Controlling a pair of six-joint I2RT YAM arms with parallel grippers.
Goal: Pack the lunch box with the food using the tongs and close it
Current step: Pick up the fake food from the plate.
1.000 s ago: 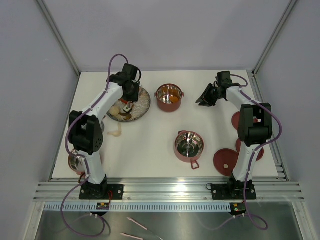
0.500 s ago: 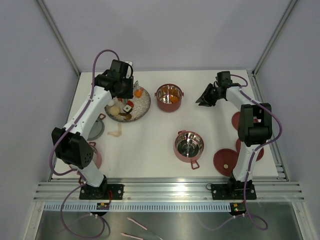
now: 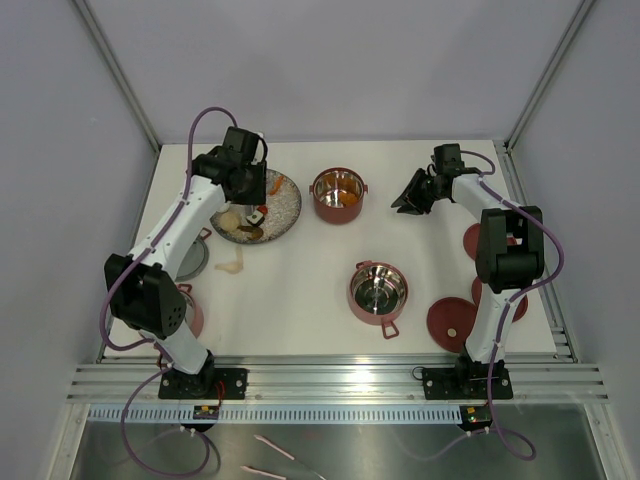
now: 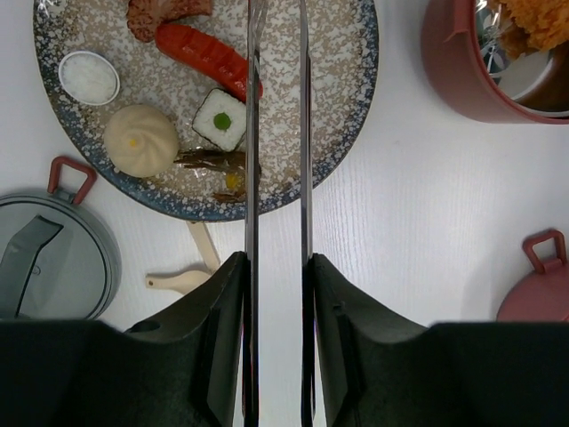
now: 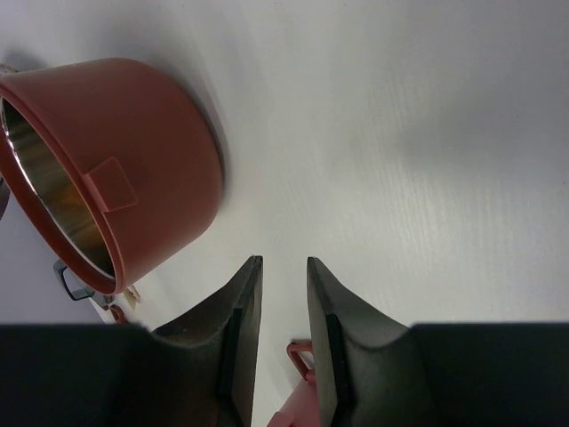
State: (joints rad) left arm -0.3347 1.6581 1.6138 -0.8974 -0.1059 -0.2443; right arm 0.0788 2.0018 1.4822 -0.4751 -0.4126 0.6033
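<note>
The step in hand is fetching another piece of food from the grey speckled plate (image 4: 351,107), which sits near the far left corner of the desk (image 3: 300,290). The left gripper (image 4: 276,267) is clenched on the tongs (image 4: 252,205), whose two thin arms run out between its fingers across the plate, close together and nearly parallel. Their tips lie beyond the top of the wrist view, so I cannot tell whether they hold anything. A red sausage (image 4: 203,55) lies with one end at the left tong arm, and a sushi piece (image 4: 220,118) sits just beside that same arm. The far tier (image 3: 340,214), just right of the plate by the far edge, already carries orange food (image 4: 533,18). The empty tier (image 3: 375,315) stands in the middle of the desk towards the near edge, and the red lids (image 3: 450,322) lie along the right edge, so closing looks some way off. The right gripper (image 5: 283,262) hangs beside the far tier with its fingers slightly parted and nothing between them. Judging from this, the next move calls for the tong arms to spread a little, shift left to straddle one piece, squeeze gently, lift, then swing right over a tier.
</note>
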